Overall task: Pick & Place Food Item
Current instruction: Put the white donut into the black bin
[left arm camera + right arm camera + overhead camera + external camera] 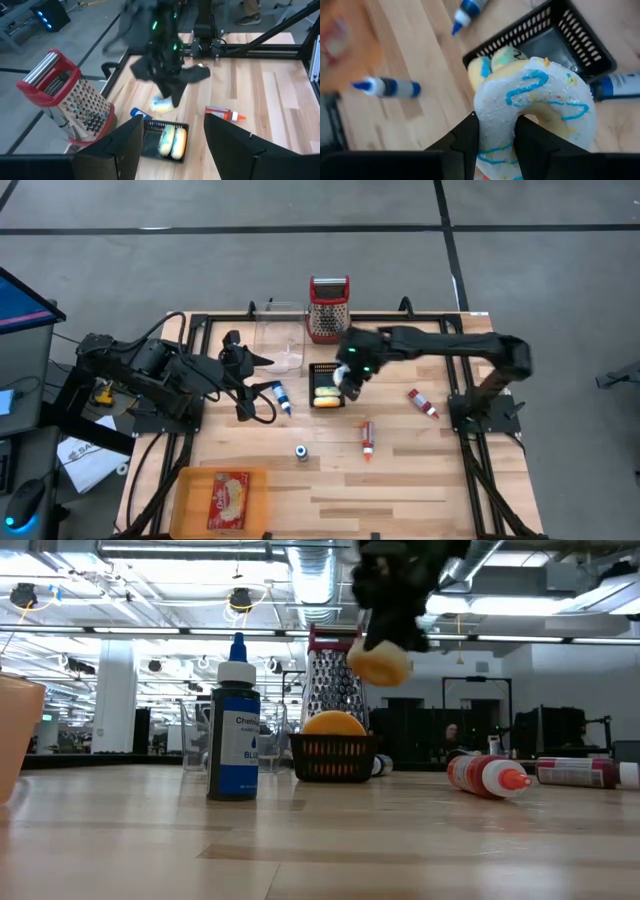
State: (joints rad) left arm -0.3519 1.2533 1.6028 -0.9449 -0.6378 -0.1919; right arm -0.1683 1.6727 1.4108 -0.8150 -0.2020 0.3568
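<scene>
My right gripper [350, 383] hangs over the black basket [322, 370] and is shut on a white-iced donut with blue drizzle [535, 97]. In the low view the donut [378, 662] hangs clear above the basket [333, 757]. Two more iced donuts [172, 140] lie side by side inside the basket [150, 145]. My left gripper [250, 388] stands open to the basket's left, with nothing between its fingers [117, 150]. My right gripper pinches one side of the donut's ring [496, 127] between its two fingers, one on the outer rim and the other at the hole. The fingers slant down from above. The donut is lifted clear of the basket, its iced face turned toward the wrist camera.
A red-framed grater [328, 308] and a clear container [280, 340] stand at the far edge. Blue bottles [282, 397] [301, 451] and red bottles [367, 438] [422, 403] are scattered around the basket. An orange tray with a packet [222, 498] sits near left.
</scene>
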